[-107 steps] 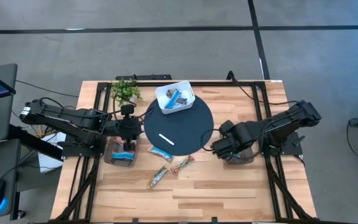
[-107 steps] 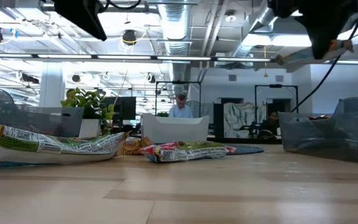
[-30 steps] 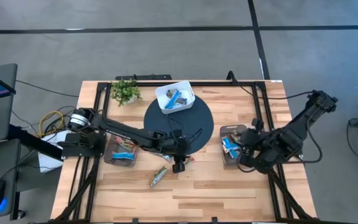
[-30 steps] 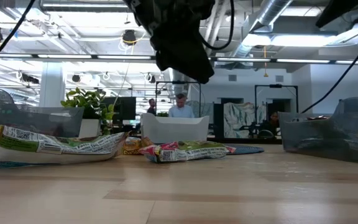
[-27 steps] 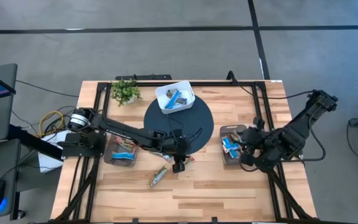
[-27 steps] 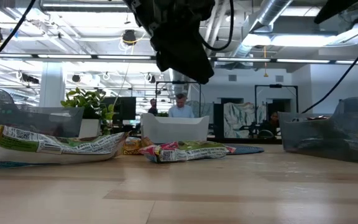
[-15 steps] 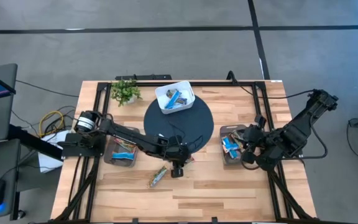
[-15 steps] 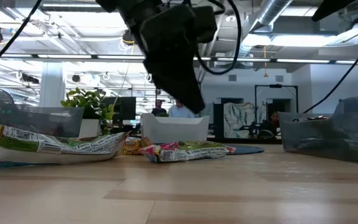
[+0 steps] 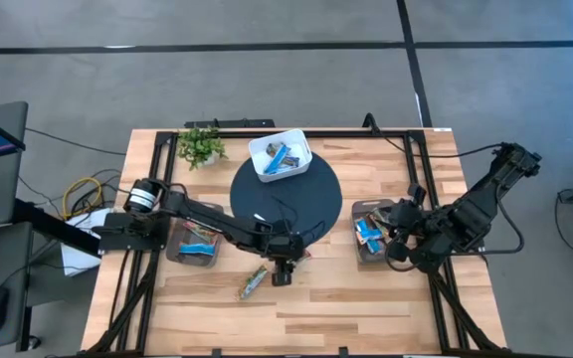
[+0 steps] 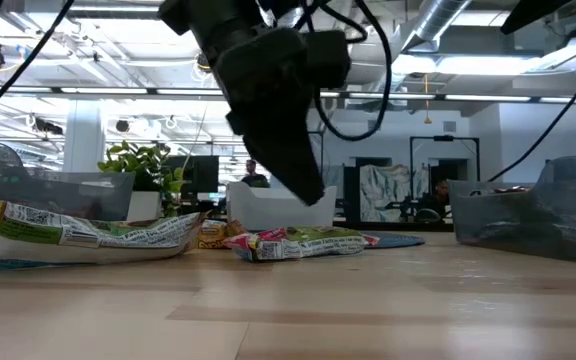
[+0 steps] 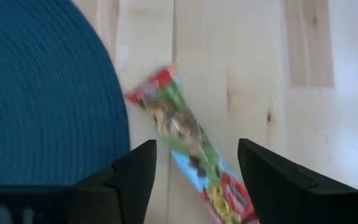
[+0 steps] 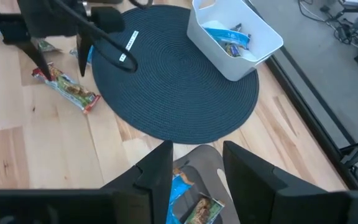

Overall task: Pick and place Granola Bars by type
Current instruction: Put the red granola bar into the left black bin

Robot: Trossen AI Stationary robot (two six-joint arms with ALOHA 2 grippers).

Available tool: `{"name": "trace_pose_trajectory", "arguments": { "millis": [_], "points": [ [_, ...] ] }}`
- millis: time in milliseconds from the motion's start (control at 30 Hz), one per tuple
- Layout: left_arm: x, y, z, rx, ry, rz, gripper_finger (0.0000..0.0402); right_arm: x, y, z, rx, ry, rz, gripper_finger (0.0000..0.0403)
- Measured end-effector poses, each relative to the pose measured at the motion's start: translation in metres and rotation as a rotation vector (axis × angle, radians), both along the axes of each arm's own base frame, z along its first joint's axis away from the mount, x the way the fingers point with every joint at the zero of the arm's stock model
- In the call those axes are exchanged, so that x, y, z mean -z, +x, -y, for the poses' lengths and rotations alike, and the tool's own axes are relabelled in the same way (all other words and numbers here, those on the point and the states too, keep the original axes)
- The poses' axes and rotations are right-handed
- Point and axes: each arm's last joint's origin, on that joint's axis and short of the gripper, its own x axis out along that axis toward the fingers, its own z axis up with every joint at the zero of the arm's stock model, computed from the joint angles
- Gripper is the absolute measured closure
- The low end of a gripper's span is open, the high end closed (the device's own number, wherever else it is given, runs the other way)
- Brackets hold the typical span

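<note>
A tan, red and green granola bar (image 11: 190, 146) lies flat on the wood beside the blue mat (image 9: 288, 199). My left gripper (image 11: 194, 180) hovers open just above it, one finger on either side, and does not touch it (image 10: 303, 185). A second such bar (image 9: 254, 281) lies nearer the near edge. Blue-and-white bars sit in the white box (image 12: 236, 36) on the mat. My right gripper (image 12: 196, 171) is open above the right bin (image 9: 371, 231), which holds bars.
The left clear bin (image 9: 195, 242) holds several bars. A potted plant (image 9: 200, 146) stands at the far left corner. A thin white stick (image 12: 131, 41) lies on the mat. Black rails run along both table sides. Bare wood lies toward the near edge.
My left gripper has moved a good way toward the middle and the near edge and come down toward the tan bar beside the mat, staying open. The right arm has let go of the bar it held and risen, and no bar on the wood has moved.
</note>
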Motion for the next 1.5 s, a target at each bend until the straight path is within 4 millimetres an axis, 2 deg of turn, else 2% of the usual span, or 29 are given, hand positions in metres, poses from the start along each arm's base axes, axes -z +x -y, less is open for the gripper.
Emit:
{"name": "trace_pose_trajectory", "arguments": {
  "millis": [333,633,1200,1500],
  "points": [
    [0.025,0.001,0.010,0.017,-0.039,-0.074,0.0160,0.000,0.000,0.000,0.005,0.009,0.008,0.0270],
    [0.027,-0.001,0.008,-0.040,0.030,-0.092,0.0166,0.000,0.001,-0.001,0.005,0.014,0.014,0.0270],
    [0.027,-0.001,0.007,-0.031,0.062,-0.087,0.0269,0.000,0.001,-0.001,0.008,0.012,0.017,0.0271],
    [0.025,-0.001,0.007,-0.028,0.054,-0.084,0.0339,0.000,0.001,-0.001,0.008,0.012,0.018,0.0271]
  ]
}}
